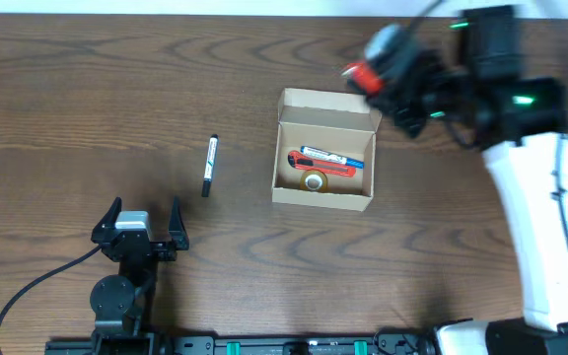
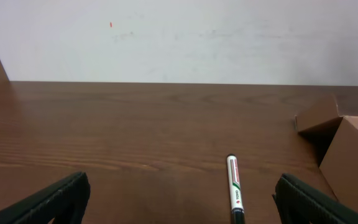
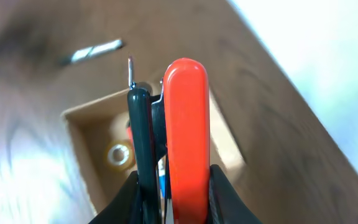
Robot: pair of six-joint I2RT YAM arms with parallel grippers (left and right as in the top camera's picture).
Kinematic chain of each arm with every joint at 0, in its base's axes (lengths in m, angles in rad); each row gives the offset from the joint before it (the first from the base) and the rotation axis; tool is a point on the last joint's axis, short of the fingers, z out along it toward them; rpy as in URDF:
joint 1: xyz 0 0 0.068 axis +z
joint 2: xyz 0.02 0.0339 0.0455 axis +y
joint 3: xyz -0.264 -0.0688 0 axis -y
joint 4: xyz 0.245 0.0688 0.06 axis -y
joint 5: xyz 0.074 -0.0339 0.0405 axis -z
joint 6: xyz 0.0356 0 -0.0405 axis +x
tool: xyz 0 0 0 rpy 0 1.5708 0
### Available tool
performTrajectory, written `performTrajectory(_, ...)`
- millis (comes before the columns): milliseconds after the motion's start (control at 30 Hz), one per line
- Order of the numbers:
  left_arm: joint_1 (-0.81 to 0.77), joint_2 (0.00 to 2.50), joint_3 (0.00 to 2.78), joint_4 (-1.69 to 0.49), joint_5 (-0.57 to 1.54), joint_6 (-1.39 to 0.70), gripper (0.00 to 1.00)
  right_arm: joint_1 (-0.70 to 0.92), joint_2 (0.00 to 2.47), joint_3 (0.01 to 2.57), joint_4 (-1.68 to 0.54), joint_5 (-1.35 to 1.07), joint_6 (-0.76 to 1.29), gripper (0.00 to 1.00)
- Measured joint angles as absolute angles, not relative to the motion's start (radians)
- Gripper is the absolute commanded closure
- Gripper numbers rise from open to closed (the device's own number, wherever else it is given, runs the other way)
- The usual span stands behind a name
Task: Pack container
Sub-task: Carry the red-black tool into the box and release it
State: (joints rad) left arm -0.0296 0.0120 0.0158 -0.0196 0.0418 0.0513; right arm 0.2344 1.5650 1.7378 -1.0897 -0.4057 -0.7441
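Wooden table [image 1: 87,99]; container [image 1: 328,110] below right tool [image 3: 173,199] clamping red stapler [image 3: 185,124].

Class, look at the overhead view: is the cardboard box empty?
No: the container holds a red cutter, a blue-and-white pen and a small tape roll.

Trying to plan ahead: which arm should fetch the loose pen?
Left, probably. The left gripper, open, faces the pen close ahead; the right gripper is shut on a red tool by the box.

Wooden table [image 1: 67,99], cardboard box [image 1: 323,198], marker pen [image 1: 209,165]
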Motion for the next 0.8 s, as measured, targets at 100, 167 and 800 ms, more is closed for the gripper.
performTrajectory(100, -0.030, 0.012, 0.016, -0.020, 0.042, 0.051, 0.05, 0.347, 1.598, 1.738, -1.117, -0.323, -0.847, 0.99)
performTrajectory(167, -0.030, 0.012, 0.016, -0.020, 0.042, 0.051, 0.05, 0.398, 1.618, 1.738, -1.128, -0.277, -0.902, 0.99)
performTrajectory(800, -0.030, 0.012, 0.016, -0.020, 0.042, 0.051, 0.05, 0.376, 2.014, 1.737, -1.142, -0.187, -1.001, 0.99)
